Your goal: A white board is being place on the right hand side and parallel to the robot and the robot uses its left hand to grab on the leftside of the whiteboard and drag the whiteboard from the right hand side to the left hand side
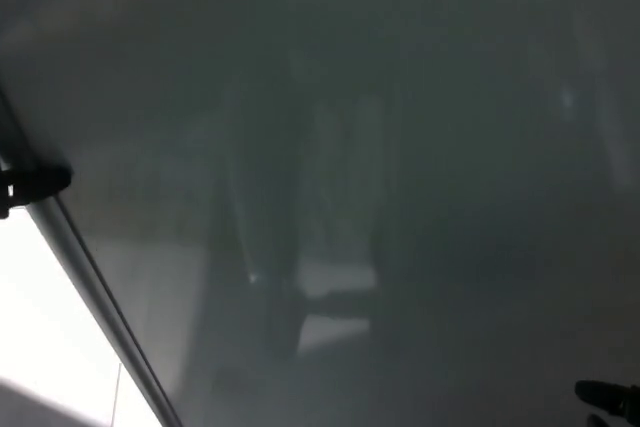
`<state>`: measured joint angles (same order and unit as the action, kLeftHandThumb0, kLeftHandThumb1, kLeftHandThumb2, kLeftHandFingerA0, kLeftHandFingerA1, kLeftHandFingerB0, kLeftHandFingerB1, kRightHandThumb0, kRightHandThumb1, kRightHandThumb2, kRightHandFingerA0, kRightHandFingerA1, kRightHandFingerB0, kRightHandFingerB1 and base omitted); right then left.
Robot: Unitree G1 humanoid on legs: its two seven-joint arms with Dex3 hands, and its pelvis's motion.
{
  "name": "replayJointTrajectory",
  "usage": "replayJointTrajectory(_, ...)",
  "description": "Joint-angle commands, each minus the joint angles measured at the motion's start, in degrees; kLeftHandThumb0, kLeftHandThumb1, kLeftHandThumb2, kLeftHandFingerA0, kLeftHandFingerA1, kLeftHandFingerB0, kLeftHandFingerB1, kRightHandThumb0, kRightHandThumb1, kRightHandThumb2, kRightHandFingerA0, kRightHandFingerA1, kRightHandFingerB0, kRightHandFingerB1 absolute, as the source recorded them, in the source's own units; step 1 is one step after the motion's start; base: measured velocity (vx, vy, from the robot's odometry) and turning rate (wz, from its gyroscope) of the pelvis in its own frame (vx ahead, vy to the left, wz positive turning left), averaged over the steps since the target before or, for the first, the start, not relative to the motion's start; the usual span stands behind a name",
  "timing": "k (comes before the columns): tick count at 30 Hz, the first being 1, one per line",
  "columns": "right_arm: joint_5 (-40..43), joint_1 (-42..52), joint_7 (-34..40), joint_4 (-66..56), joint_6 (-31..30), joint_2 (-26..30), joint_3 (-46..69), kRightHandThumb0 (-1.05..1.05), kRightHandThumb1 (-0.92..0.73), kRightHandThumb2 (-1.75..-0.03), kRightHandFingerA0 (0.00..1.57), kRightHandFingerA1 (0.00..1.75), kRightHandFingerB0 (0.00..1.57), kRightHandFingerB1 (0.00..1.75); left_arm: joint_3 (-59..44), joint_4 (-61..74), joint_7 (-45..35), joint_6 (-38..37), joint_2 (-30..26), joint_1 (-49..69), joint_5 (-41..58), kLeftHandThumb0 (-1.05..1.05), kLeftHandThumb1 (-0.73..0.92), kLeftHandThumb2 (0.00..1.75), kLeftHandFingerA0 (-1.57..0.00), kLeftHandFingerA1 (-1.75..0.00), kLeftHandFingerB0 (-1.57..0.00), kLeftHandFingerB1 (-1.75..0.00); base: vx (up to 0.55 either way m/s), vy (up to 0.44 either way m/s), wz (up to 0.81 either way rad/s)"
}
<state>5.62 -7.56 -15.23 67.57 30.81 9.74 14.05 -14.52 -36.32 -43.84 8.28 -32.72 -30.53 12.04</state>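
Gripping the whiteboard's (pixel 380 197) left frame edge, left hand (pixel 25 185) at far left, fingers clamped on it

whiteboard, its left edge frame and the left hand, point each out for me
whiteboard (pixel 380 177), head view, middle of its grey face
left edge frame (pixel 95 292), head view, the slanted metal strip
left hand (pixel 30 185), head view, finger hooked over the frame

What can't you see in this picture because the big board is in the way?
- Head view: the whiteboard fills almost everything, hiding whatever lies behind it.
- Left robot hand: only fingertips wrapped over the board's frame show; the picture's left edge cuts off the rest.
- Right robot hand: a dark bit at the bottom right corner, too little to tell open or shut.
- Floor: only an overexposed sliver.
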Motion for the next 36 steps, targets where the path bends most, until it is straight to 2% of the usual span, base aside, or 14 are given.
replayJointTrajectory(1, 0.2, -1.3, 0.0, 0.5, 0.5, 1.3, 0.3, -0.42, -0.68, -0.60, 0.99, 0.67, 0.70, 0.49, -0.7, -8.5, -7.3, -4.8, -6.4, -3.1, 0.6, -0.10, 0.66, 0.60, -0.86, -0.66, -0.75, -0.53, 0.00, 0.000, 0.00)
replayJointTrajectory(7, 0.3, -1.1, -0.2, 1.3, 0.8, 1.0, 0.4, -0.42, -0.67, -0.60, 1.00, 0.67, 0.69, 0.50, -0.8, -16.2, -8.9, -6.8, -10.7, -4.6, 0.0, -0.06, 0.70, 0.60, -0.80, -0.70, -0.74, -0.54, 0.00, 0.000, 0.00)
replayJointTrajectory(10, 0.0, -0.9, 0.6, 1.3, 0.6, 0.7, 0.2, -0.42, -0.67, -0.60, 1.01, 0.67, 0.70, 0.49, -1.6, -19.7, -7.7, -4.1, -12.6, -5.5, 0.4, -0.03, 0.67, 0.59, -0.84, -0.72, -0.76, -0.55, 0.00, 0.000, 0.00)
replayJointTrajectory(12, -0.3, -0.6, 0.8, 1.2, 1.0, 0.8, -0.1, -0.41, -0.67, -0.60, 1.00, 0.67, 0.72, 0.50, -3.1, -22.1, -8.7, -3.9, -14.0, -5.3, 1.6, 0.00, 0.68, 0.60, -0.81, -0.74, -0.76, -0.57, 0.00, 0.000, 0.00)
replayJointTrajectory(19, 0.1, -0.5, 0.5, 1.3, 1.1, 0.2, 0.1, -0.42, -0.67, -0.60, 0.99, 0.68, 0.71, 0.49, -4.5, -26.8, -9.8, -6.7, -15.8, -7.0, 1.0, 0.04, 0.71, 0.60, -0.78, -0.76, -0.71, -0.60, 0.00, 0.000, 0.00)
replayJointTrajectory(21, 0.4, -0.6, 0.4, 1.3, 0.6, -0.1, 0.3, -0.40, -0.67, -0.60, 0.99, 0.68, 0.71, 0.50, -4.1, -28.3, -10.2, -7.4, -16.7, -7.8, 0.3, 0.00, 0.71, 0.58, -0.76, -0.75, -0.71, -0.58, 0.00, 0.000, 0.00)
replayJointTrajectory(29, -0.4, -0.5, 0.8, 1.3, 1.2, 0.2, -0.3, -0.40, -0.67, -0.60, 0.99, 0.69, 0.70, 0.49, -4.3, -31.6, -11.2, -7.0, -19.0, -9.0, -0.1, 0.03, 0.70, 0.59, -0.76, -0.79, -0.71, -0.59, 0.00, 0.000, 0.00)
replayJointTrajectory(36, -0.6, -0.7, 1.1, 1.4, 1.1, 0.2, -0.2, -0.41, -0.67, -0.60, 1.00, 0.68, 0.70, 0.49, -6.3, -34.1, -8.5, -7.7, -22.0, -10.3, -0.2, 0.04, 0.73, 0.61, -0.72, -0.79, -0.65, -0.58, 0.00, 0.000, 0.00)
